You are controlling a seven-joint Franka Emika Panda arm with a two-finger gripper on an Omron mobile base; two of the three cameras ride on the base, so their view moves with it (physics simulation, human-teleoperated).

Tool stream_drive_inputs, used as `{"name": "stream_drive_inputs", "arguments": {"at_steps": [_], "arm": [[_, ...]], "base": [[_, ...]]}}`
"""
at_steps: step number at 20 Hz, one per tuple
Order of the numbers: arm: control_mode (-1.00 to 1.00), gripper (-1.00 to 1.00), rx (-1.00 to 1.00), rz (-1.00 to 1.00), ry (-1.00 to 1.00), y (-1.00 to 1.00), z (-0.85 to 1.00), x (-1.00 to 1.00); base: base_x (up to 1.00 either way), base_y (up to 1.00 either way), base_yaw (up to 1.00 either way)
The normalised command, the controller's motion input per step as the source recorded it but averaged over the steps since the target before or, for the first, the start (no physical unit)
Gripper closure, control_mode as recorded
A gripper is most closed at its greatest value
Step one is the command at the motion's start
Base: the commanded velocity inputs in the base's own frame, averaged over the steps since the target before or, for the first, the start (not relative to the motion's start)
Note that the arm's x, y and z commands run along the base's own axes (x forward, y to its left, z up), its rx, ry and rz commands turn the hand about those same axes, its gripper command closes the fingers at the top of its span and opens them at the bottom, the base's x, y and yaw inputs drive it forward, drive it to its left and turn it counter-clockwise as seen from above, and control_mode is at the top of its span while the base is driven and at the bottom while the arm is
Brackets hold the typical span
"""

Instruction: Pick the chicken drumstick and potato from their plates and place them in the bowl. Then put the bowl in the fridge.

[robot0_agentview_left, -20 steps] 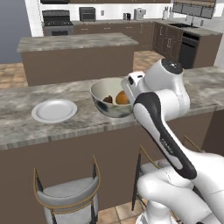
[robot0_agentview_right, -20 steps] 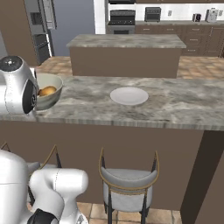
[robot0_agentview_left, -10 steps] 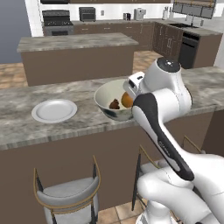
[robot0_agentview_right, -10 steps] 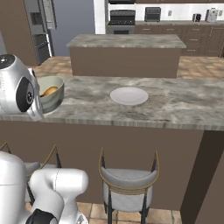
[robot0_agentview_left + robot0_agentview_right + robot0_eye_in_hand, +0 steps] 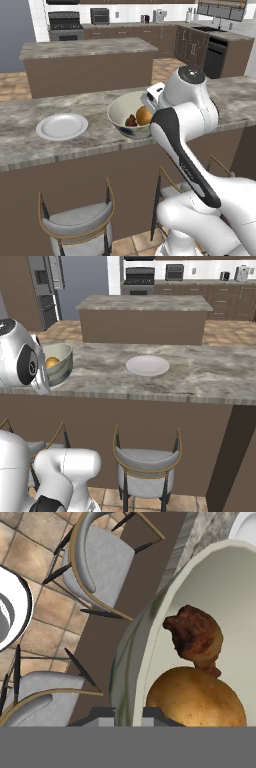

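Bowl (image 5: 126, 117), pale cream and deep, tilts at the near edge of the marbled grey surface (image 5: 30, 145), and my tool (image 5: 128, 716) is clamped on its rim. In the hand view one dark fingertip (image 5: 102, 714) sits outside the bowl's wall and the other just inside it, the jaws narrow with the thin rim between them. Whether the bowl's base touches the surface I cannot tell.

Inside the bowl lie two things, touching each other. The potato (image 5: 195, 698), rounded and golden-orange, rests nearest my tool. The chicken drumstick (image 5: 195, 636), a dark brown lump, lies just beyond it, against the bowl's inner wall. From the left base view both show as small lumps low in the bowl, the drumstick left of the potato.

Two flat white plates sit on the same surface, well apart from the bowl, one to each side of it. They hold nothing.

Two stools (image 5: 80, 225) with grey seats stand on the tiled floor beneath the near edge of the surface. A second counter island (image 5: 142, 303) stands beyond.
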Motion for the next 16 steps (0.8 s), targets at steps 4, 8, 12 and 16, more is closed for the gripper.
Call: {"name": "stream_drive_inputs", "arguments": {"at_steps": [4, 8, 12, 16], "arm": [[-1.00, 1.00, 0.00, 0.00, 0.00, 0.00, 0.00, 0.00], [-1.00, 1.00, 0.00, 0.00, 0.00, 0.00, 0.00, 0.00], [1.00, 1.00, 0.00, 0.00, 0.00, 0.00, 0.00, 0.00], [1.00, 1.00, 0.00, 0.00, 0.00, 0.00, 0.00, 0.00]], "base": [[0.00, 0.00, 0.00], [0.00, 0.00, 0.00], [0.00, 0.00, 0.00], [0.00, 0.00, 0.00]]}}
